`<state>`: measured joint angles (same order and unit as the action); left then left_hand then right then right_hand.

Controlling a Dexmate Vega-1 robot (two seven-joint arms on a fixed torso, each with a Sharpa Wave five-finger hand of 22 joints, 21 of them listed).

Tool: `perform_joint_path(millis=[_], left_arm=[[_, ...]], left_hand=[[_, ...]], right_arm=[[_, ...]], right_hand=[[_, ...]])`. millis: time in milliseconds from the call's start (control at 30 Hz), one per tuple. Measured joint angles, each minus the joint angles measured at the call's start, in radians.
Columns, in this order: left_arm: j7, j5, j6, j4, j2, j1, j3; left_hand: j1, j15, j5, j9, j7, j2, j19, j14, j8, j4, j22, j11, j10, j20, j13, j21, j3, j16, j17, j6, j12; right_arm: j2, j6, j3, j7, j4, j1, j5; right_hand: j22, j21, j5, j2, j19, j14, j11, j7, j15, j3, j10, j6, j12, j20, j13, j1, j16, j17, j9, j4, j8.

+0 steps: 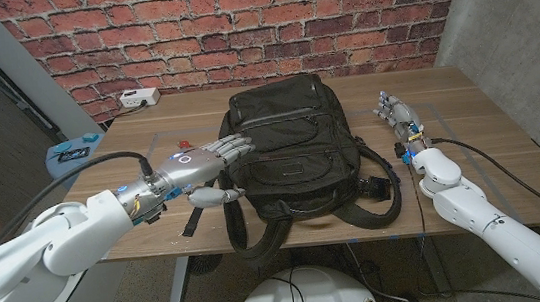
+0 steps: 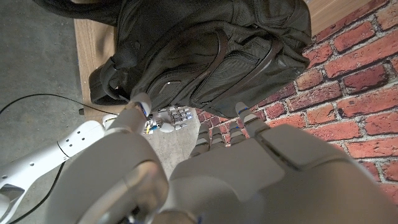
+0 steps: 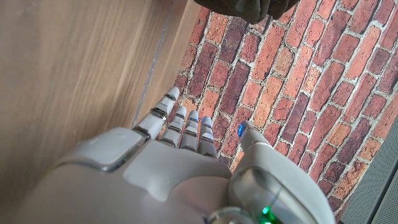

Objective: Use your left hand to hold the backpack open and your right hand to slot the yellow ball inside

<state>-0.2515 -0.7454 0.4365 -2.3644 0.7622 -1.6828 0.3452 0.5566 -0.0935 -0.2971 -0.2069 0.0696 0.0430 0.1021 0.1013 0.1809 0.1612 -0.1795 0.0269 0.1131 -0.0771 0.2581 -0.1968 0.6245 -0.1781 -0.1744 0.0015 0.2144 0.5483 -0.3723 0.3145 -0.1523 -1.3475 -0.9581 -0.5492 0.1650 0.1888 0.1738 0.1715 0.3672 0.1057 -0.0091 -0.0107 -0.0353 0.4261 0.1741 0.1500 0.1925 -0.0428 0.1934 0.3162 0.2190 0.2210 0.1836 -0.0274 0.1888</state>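
A black backpack [image 1: 293, 154] lies on the wooden table [image 1: 490, 138] in the middle, its straps trailing toward the front edge. My left hand [image 1: 196, 166] hovers at the backpack's left side, fingers stretched out over its edge and thumb spread below, holding nothing. In the left wrist view the backpack [image 2: 205, 50] lies just beyond my left hand [image 2: 205, 180]. My right hand [image 1: 399, 119] hovers open above the table to the right of the backpack, fingers straight, apart from it. The right wrist view has my right hand [image 3: 186, 155] over bare wood.
A white power strip [image 1: 139, 98] sits at the table's back left corner. A blue object [image 1: 76, 149] lies beyond the left edge. A brick wall [image 1: 237, 24] stands behind the table. Cables run from both arms.
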Motion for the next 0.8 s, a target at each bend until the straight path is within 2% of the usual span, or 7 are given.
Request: perform_joint_path(millis=[267, 800], left_arm=[[0.003, -0.084, 0.016, -0.025, -0.030, -0.005, 0.010], [-0.006, -0.217, 0.014, -0.060, -0.056, -0.014, 0.016]], left_hand=[[0.016, 0.006, 0.000, 0.000, -0.005, 0.008, 0.012, -0.007, 0.004, 0.006, 0.000, 0.000, 0.000, 0.006, 0.000, -0.001, 0.001, 0.000, 0.000, -0.005, 0.000], [0.038, 0.014, 0.000, 0.000, -0.005, 0.008, 0.012, -0.014, 0.009, 0.011, 0.000, -0.004, 0.003, 0.006, 0.000, -0.001, 0.006, 0.000, 0.000, -0.005, 0.004]], right_arm=[[0.000, 0.000, -0.005, 0.001, 0.005, -0.002, -0.007], [-0.008, -0.012, -0.012, 0.004, 0.034, 0.003, -0.016]], right_hand=[[0.000, 0.000, 0.000, 0.000, 0.000, 0.000, 0.000, 0.000, 0.000, 0.000, 0.000, 0.000, 0.000, 0.000, 0.000, 0.000, 0.000, 0.000, 0.000, 0.000, 0.000], [0.000, 0.000, 0.000, 0.000, 0.000, 0.000, 0.000, 0.000, 0.000, 0.000, 0.000, 0.000, 0.000, 0.000, 0.000, 0.000, 0.000, 0.000, 0.000, 0.000, 0.000]])
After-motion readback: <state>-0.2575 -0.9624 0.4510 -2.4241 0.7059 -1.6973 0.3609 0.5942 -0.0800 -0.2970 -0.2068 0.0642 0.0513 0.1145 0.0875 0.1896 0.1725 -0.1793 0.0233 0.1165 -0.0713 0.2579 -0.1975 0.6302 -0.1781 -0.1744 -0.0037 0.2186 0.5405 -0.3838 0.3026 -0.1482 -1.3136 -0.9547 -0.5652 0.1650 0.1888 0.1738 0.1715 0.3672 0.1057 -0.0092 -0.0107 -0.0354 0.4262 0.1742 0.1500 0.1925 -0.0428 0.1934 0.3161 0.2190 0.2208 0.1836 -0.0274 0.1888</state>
